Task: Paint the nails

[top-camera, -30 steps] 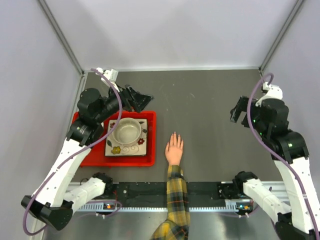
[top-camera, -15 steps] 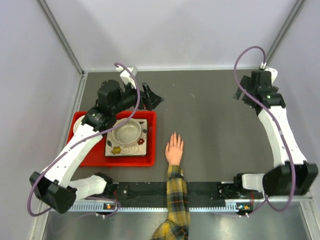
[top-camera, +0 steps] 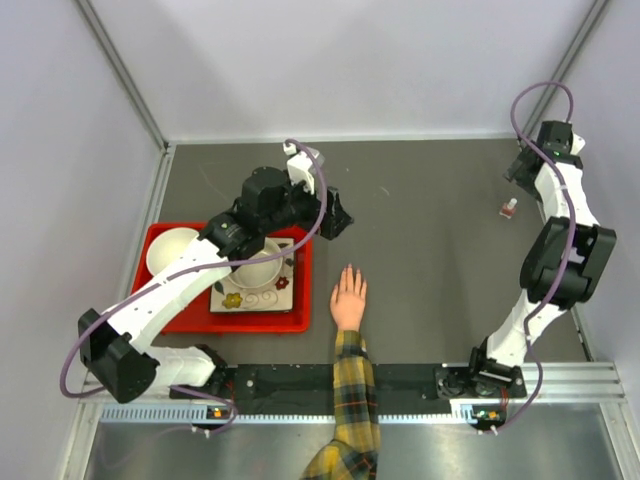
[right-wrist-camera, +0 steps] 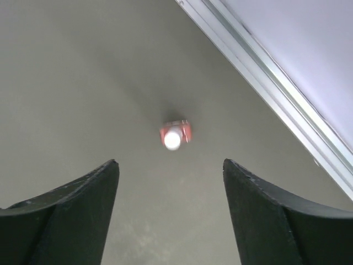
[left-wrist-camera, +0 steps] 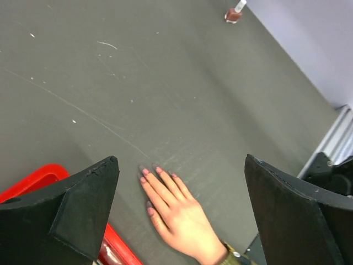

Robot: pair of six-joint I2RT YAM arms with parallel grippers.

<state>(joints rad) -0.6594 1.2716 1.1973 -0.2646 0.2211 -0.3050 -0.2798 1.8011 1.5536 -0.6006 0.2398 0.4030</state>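
Note:
A light-skinned hand (top-camera: 349, 297) with a yellow plaid sleeve lies flat, palm down, on the grey table, fingers pointing away. Its small nails (left-wrist-camera: 150, 171) look pinkish in the left wrist view. My left gripper (top-camera: 335, 215) hangs open above the table just beyond the fingertips; the hand shows between its fingers (left-wrist-camera: 180, 159). A small red nail polish bottle (top-camera: 509, 208) with a white cap stands at the far right. My right gripper (top-camera: 520, 166) is open above it with nothing between the fingers; the bottle (right-wrist-camera: 175, 134) shows just ahead of them (right-wrist-camera: 170, 162).
A red tray (top-camera: 196, 313) at the left holds a white bowl (top-camera: 170, 250), a flowered square plate (top-camera: 250, 293) and a second bowl (top-camera: 262, 268) partly under my left arm. The metal wall rail (right-wrist-camera: 265, 72) runs close to the right of the bottle.
My left arm has swung right, from over the tray to beyond the hand. My right arm has stretched to the far right corner above the bottle, and its jaws have narrowed slightly.

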